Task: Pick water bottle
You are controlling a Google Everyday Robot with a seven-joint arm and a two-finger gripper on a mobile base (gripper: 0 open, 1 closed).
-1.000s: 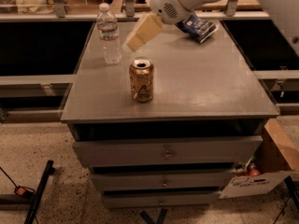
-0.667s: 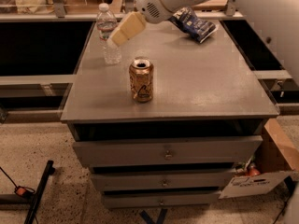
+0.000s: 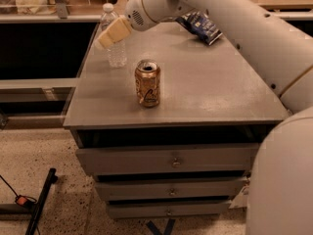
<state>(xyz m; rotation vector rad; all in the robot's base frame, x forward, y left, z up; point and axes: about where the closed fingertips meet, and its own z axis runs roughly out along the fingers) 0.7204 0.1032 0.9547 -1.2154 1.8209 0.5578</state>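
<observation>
The water bottle (image 3: 116, 53) is clear with a white cap and stands upright at the back left of the grey cabinet top (image 3: 215, 89). My gripper (image 3: 110, 34) has cream fingers and reaches in from the right. It is at the bottle's upper half, across its front, and hides part of it. The white arm runs from the gripper back to the lower right.
A gold-brown drink can (image 3: 147, 83) stands upright in front of the bottle, nearer the front edge. A blue snack bag (image 3: 200, 26) lies at the back right. The cabinet has drawers below. A black stand leg (image 3: 41, 202) lies on the floor at left.
The gripper has moved left across the cabinet top, from right of the bottle to over its upper half. The bottle and the can have not moved.
</observation>
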